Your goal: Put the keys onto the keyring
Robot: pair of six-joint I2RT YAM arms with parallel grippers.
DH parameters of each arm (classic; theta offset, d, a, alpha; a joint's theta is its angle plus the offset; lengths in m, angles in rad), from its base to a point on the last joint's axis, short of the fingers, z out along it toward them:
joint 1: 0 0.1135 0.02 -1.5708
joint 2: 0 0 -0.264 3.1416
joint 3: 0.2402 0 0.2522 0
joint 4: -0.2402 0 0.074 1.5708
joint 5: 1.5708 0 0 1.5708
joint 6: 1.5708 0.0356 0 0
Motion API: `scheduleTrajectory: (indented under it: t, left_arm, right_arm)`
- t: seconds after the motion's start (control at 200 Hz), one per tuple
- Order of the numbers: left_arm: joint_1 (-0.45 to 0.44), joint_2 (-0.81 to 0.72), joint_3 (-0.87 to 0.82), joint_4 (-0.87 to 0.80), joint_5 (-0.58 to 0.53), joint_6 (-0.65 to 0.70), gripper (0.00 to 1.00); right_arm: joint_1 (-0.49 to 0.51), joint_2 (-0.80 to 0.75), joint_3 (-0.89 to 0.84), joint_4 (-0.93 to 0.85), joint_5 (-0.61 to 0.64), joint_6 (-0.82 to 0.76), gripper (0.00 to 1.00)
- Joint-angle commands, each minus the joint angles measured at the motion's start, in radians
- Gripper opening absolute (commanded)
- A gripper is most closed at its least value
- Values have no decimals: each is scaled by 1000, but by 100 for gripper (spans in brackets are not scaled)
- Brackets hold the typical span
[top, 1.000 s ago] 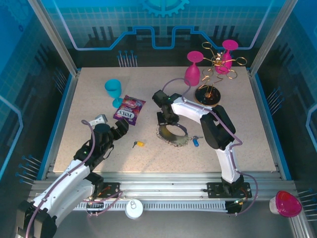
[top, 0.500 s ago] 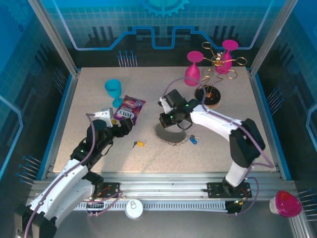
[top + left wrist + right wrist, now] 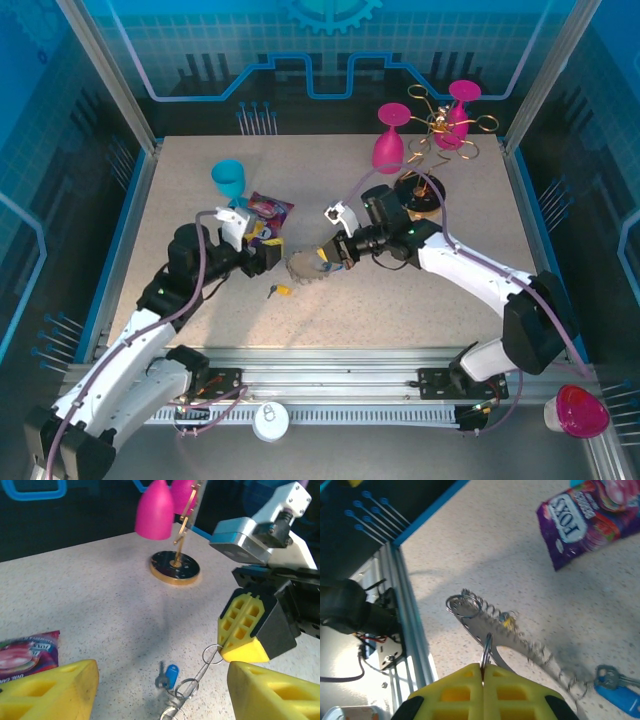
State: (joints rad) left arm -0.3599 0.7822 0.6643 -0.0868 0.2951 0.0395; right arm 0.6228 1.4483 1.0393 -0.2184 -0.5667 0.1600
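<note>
- Two grippers meet over the table [image 3: 450, 300]. The left gripper [image 3: 262, 248], at 9 o'clock of the ring, is spread and empty. The right gripper [image 3: 482, 667] is pinched tight on the keyring [image 3: 487, 630].
- The keyring hangs from that pinch, seemingly off the surface.
- The yellow key [image 3: 279, 291] lies loose at its 7 o'clock, not yet threaded.
- The blue key [image 3: 171, 674] sits against the ring's fringe; I cannot tell whether it is hooked on.

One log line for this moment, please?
right claw: shut on keyring | left claw: open, near keyring | yellow key: loose on table
</note>
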Motion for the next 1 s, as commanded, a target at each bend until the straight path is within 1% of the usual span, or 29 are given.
scheduleTrajectory:
  t: [0.0, 0.05, 0.19, 0.285, 0.415, 0.63, 0.801, 0.871, 0.936, 0.996]
  left_arm:
    - [-1, 24, 71, -82, 105, 190, 68]
    - [-1, 45, 97, -106, 106, 235, 66]
    - [0, 103, 135, -82, 128, 304, 61]
    - [2, 155, 173, -109, 145, 380, 59]
    - [9, 251, 255, -245, 257, 534, 58]
    - [12, 394, 381, -466, 422, 735, 58]
    - [12, 468, 427, -575, 495, 816, 57]
    - [10, 496, 435, -603, 531, 841, 56]
    - [9, 519, 429, -599, 562, 871, 51]
    - [6, 530, 413, -551, 569, 855, 50]
  right_arm:
    - [-9, -40, -14, 118, -106, -37, 0]
    - [-9, -42, -18, 119, -106, -48, 0]
    - [-6, -56, -36, 106, -101, -67, 0]
    - [-6, -67, -56, 103, -92, -94, 0]
    - [-5, -74, -69, 81, -94, -116, 0]
    - [2, -79, -73, 59, -83, -161, 0]
    - [7, -71, -60, 38, -78, -192, 0]
    - [6, -66, -50, 22, -82, -209, 0]
    - [6, -60, -38, 8, -85, -218, 0]
    - [8, -56, -33, 0, -90, -226, 0]
